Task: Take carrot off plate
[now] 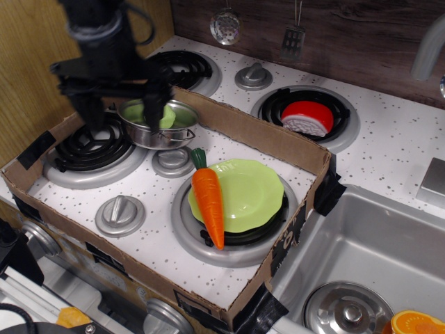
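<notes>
One carrot across plate's left rim, tip overhanging. Steel pot just behind, cardboard wall right, open speckled stovetop left. Gripper, fingers spread and empty, blurred, over pot's left side.

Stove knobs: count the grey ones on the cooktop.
3. One knob sits at the back between the rear burners, one in the middle below the steel pot, one front left. None seems hidden.
</notes>
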